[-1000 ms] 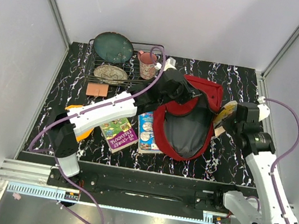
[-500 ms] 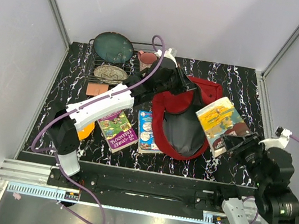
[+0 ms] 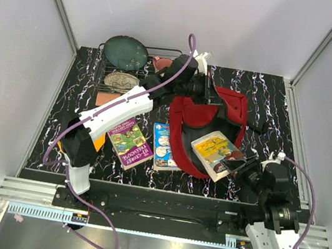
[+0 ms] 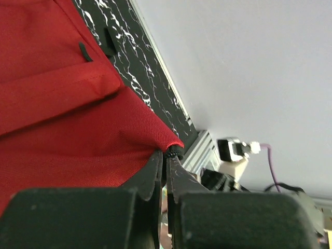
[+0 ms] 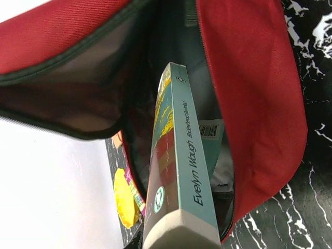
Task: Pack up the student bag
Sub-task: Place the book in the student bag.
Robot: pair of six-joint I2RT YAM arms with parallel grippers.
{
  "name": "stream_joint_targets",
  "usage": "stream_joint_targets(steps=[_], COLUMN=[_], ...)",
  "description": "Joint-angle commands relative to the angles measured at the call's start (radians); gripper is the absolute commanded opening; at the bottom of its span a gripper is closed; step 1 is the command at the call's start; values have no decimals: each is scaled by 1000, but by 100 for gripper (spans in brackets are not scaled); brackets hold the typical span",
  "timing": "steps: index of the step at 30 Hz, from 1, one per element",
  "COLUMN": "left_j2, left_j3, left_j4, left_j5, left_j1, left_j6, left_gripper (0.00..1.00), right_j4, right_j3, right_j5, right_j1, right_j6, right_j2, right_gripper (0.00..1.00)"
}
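The student bag (image 3: 234,110), dark red, lies on the table with its mouth gaping toward the near edge. My left gripper (image 3: 211,96) is shut on the bag's upper rim and holds that flap up. In the left wrist view the fingertips (image 4: 167,153) pinch the red fabric (image 4: 67,119) at its black zip edge. My right gripper (image 3: 239,168) is shut on a yellow-covered book (image 3: 214,152) and holds it over the bag's mouth. In the right wrist view the book's teal spine (image 5: 182,171) points into the dark opening between the red walls (image 5: 249,93); the book hides my fingers.
Two picture books (image 3: 128,141) (image 3: 162,145) lie left of the bag, with a yellow-orange thing (image 3: 96,143) under the left arm. At the back left a wire rack (image 3: 158,51) holds a dark plate (image 3: 125,52) and a patterned dish (image 3: 122,81). An orange square (image 3: 107,99) lies in front of it.
My right arm has swung from the bag's right side round to its near side, bringing the book over the mouth. My left gripper still holds the rim where it was.
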Motion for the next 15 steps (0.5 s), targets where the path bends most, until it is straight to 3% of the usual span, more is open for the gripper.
stream_joint_targets(steps=[1, 6, 9, 12, 15], left_j2=[-41, -75, -91, -101, -108], left_j3=[3, -64, -100, -130, -140], left_j4=[52, 57, 71, 91, 105], left_j5=[120, 143, 148, 156, 162], left_j1=[1, 1, -2, -2, -4], left_j6=[35, 36, 27, 16, 12], left_gripper=[0, 0, 0, 0, 0], right_j4=[409, 607, 850, 901, 822], right_j3=[-47, -90, -149, -193, -204], right_j5=[-3, 17, 27, 51, 99], right_j1=[-2, -1, -1, -3, -1], right_j6=[93, 154, 231, 263, 244], right_j2=[11, 97, 152, 199, 211], right_gripper=[0, 0, 0, 0, 0])
